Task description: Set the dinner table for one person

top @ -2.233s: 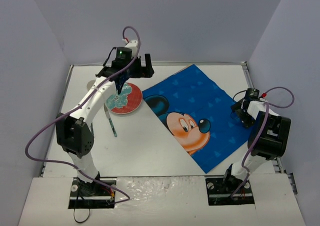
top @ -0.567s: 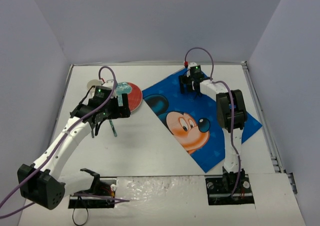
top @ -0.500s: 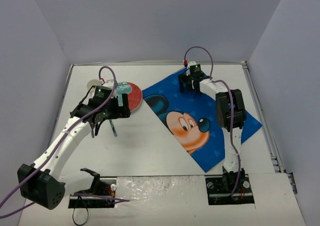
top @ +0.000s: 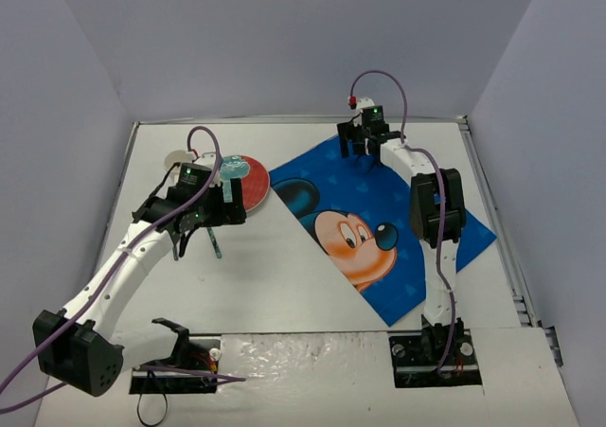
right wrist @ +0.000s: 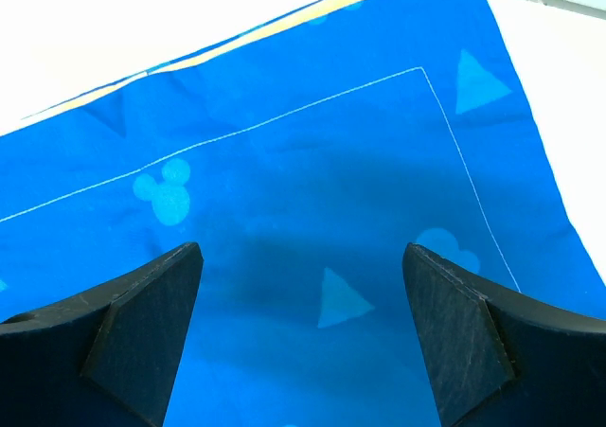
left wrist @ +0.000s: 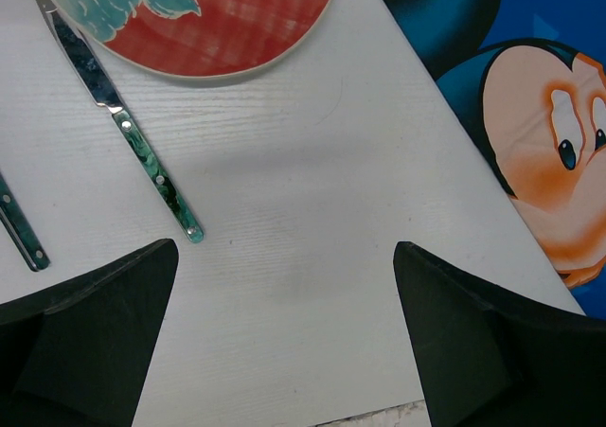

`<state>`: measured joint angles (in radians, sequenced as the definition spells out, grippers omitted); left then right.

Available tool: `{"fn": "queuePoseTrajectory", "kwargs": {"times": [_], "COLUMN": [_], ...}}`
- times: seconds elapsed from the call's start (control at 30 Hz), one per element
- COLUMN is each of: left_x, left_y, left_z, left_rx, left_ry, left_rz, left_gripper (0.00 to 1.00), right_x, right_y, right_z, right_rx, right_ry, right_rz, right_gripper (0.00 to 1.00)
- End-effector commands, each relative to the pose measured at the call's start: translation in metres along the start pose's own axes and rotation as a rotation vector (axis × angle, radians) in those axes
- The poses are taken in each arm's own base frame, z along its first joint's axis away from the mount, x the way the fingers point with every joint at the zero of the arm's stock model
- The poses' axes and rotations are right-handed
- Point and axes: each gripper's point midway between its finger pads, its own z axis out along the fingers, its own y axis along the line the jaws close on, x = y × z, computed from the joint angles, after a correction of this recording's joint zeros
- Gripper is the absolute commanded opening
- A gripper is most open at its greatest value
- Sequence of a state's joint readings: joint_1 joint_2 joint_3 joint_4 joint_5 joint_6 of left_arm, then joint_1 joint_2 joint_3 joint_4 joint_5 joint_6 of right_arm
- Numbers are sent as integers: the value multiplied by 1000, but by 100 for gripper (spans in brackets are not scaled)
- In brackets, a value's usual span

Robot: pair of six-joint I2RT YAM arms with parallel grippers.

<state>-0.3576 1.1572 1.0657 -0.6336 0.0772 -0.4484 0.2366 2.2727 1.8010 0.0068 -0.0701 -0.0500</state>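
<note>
The dinner table (top: 284, 285) is a white top between lavender walls. A blue cartoon-mouse placemat (top: 379, 219) lies askew on its right half. A red plate with a teal pattern (top: 248, 183) lies left of the mat, partly hidden by my left arm. A green-handled utensil (top: 215, 242) lies just near of it. My left gripper (top: 220, 211) is open and empty over bare table (left wrist: 284, 209), with the plate (left wrist: 218, 20) and utensil (left wrist: 142, 152) ahead of it. My right gripper (top: 365, 150) is open and empty above the mat's far corner (right wrist: 284, 181).
A second green-handled utensil (left wrist: 19, 223) lies left of the first. A small round white item (top: 176, 159) sits at the far left behind my left arm. The table's metal rim (top: 492, 200) runs along the right side, close to the mat.
My left gripper has pulled back from over the plate to the table near it. My right arm has swung from the right side out to the mat's far corner.
</note>
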Motion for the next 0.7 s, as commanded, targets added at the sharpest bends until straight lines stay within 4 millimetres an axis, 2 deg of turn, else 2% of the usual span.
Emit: {"fn": "queuePoseTrajectory", "kwargs": {"times": [0.0,0.1,0.23,0.4,0.5,0.53,0.67], "left_x": [-24,-24,-23,-23,-22,-21,-19], "left_y": [-5,-5,-5,-3,0,1,7], "left_z": [-16,-16,-15,-18,-21,-22,-26], "left_rx": [17,17,19,8,-6,-7,-28], "left_ry": [-80,-81,-80,-80,-82,-81,-83], "left_rz": [4,-5,-11,-11,-7,-7,-3], "left_gripper": [96,96,95,95,96,96,95], "right_x": [-3,5,5,14,36,28,34], "right_y": [-2,-5,-5,-3,3,3,7], "right_z": [2,4,11,32,50,49,65], "right_rx": [-5,1,-7,-23,-50,-50,-67], "right_ry": [-6,10,9,27,100,83,96], "right_rz": [19,35,48,87,125,125,150], "right_gripper": [84,84,84,84,85,85,87]}}
